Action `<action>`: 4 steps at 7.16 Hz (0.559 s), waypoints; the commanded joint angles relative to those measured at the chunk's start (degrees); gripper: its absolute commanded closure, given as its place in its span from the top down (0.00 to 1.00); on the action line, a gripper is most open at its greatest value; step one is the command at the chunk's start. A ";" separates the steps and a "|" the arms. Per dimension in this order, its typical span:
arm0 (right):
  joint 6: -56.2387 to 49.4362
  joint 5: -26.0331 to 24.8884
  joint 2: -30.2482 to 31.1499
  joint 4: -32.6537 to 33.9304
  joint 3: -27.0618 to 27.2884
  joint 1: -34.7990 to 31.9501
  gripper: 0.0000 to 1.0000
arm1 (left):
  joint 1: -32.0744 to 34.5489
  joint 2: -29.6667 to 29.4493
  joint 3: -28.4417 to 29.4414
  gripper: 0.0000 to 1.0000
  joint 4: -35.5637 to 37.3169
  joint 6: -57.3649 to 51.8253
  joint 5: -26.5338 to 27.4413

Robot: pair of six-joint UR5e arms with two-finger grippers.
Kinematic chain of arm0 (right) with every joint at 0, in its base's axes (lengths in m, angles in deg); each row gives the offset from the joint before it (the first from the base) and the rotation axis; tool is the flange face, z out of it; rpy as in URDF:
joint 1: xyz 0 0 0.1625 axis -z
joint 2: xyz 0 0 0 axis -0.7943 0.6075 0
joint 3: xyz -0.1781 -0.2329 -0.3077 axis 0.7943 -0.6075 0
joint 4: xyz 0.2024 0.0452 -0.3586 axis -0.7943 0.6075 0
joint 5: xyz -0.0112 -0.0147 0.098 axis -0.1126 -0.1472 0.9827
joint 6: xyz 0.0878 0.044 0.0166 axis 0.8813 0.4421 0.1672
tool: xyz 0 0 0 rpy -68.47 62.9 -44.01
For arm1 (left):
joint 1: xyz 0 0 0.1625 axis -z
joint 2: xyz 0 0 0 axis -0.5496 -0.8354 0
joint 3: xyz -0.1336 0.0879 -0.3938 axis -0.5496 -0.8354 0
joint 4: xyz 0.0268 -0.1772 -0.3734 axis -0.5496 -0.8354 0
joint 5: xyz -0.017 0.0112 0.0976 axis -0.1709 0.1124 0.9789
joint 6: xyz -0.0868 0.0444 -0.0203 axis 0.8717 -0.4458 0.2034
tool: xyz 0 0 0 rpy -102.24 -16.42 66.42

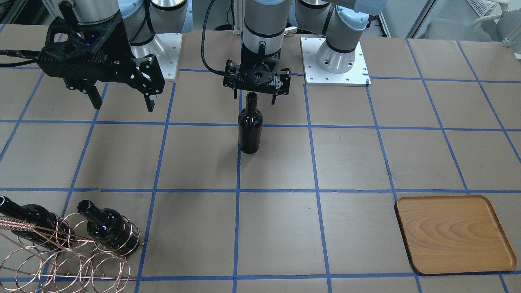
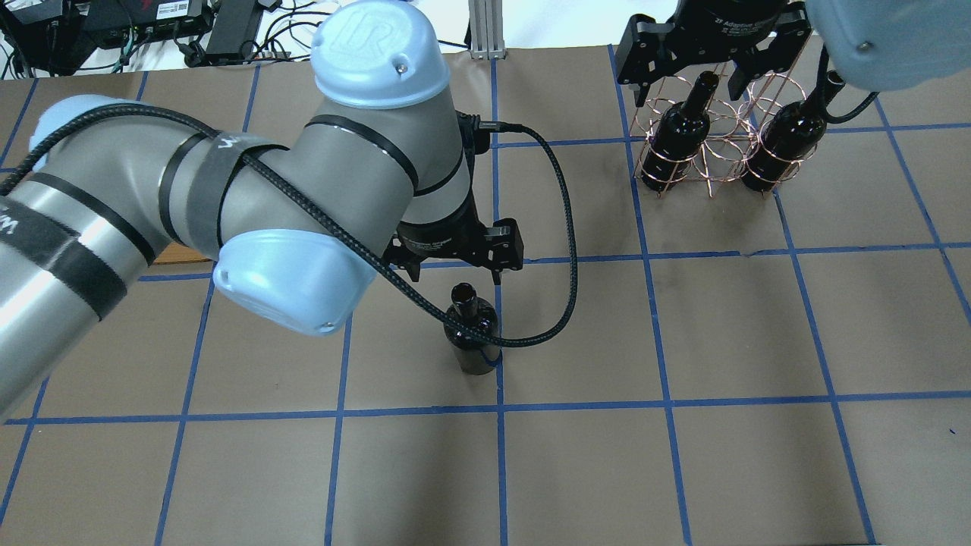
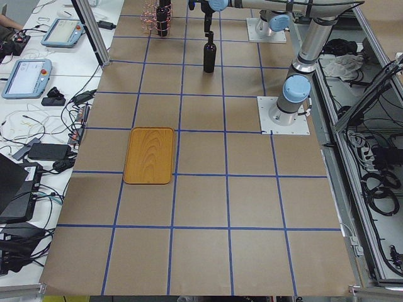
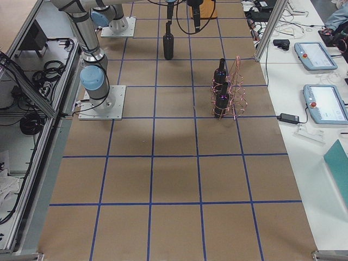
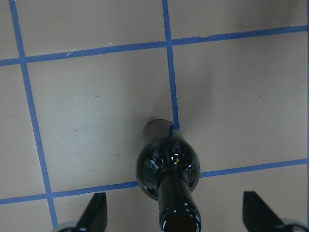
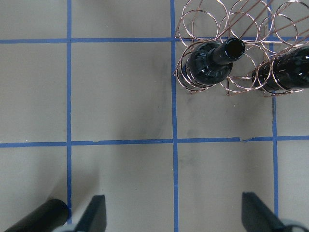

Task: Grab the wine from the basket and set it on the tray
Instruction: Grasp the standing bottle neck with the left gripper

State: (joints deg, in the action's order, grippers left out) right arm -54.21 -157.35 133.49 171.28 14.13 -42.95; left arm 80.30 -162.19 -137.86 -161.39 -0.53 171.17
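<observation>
Left gripper (image 1: pixel 255 97), fingers apart, with upright wine (image 1: pixel 250 132) just below; right gripper (image 1: pixel 124 105) likewise spread.

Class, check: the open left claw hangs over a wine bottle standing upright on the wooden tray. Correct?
No. The wine bottle under the open left claw stands upright on the table; the wooden tray lies empty. See the exterior front-facing view.
</observation>
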 commanded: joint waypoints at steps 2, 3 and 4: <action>0.03 -0.34 0.34 -0.10 0.00 0.00 1.00 | 0.53 -1.51 -3.28 0.95 3.02 -1.09 0.68; -0.15 -0.08 0.34 -0.01 0.09 0.00 1.00 | 0.53 -1.42 -3.28 0.82 2.94 -1.01 0.59; -0.06 -0.08 0.77 -0.01 0.00 0.00 1.00 | 0.53 -1.51 -3.28 0.66 2.94 -0.92 0.42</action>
State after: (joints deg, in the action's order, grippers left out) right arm -54.27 -157.50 133.92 171.25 14.17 -42.95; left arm 80.82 -163.63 -141.03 -158.48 -1.47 171.72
